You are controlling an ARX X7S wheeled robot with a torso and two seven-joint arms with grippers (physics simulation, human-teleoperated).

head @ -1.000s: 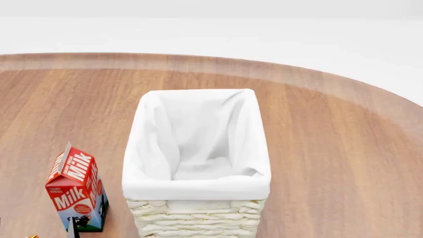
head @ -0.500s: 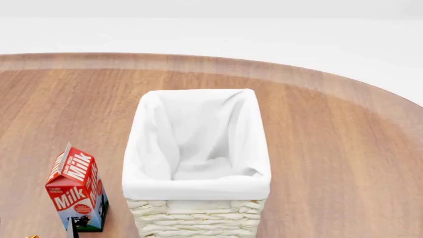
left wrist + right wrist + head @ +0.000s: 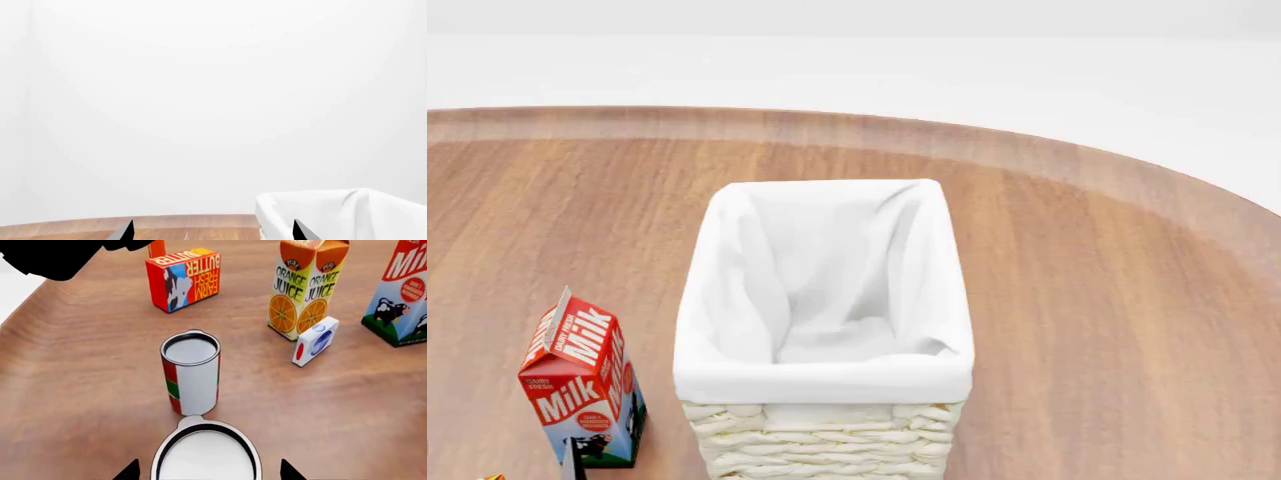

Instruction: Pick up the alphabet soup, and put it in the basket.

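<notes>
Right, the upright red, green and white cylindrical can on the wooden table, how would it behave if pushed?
The red, green and white cylindrical can looks rigid, so it probably won't dent. It stands upright, taller than wide, so a high push may tip it. Once down, its round side would likely roll on the wooden table.

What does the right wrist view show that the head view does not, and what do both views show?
Only the right wrist view shows a butter box, an orange juice carton, a small white box, a red-and-green can standing upright, and the pale top of a nearer can between the right gripper fingertips. Only the head view shows the basket, with nothing visible inside its lining. Both show the milk carton and the wooden table.
</notes>
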